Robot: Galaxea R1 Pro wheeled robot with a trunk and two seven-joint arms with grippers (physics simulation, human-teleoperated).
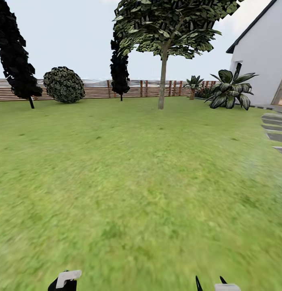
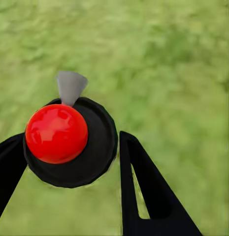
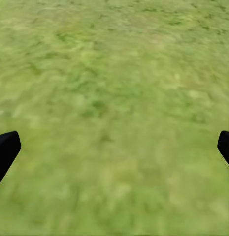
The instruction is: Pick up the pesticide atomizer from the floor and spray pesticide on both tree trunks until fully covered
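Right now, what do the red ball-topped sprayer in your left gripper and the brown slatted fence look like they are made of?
The red ball-topped sprayer looks like plastic: its red dome is glossy with soft highlights, its round black body matte, its small grey nozzle dull. The left gripper has fingers on both sides of it. The brown slatted fence looks like unpainted wood in horizontal slats; it is too far off for grain.

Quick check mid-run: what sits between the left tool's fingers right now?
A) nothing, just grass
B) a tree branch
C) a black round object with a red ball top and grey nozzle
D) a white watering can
C: in the left wrist view the atomizer, a black round body with a red ball top and grey nozzle, sits between the left tool's fingers above the grass.
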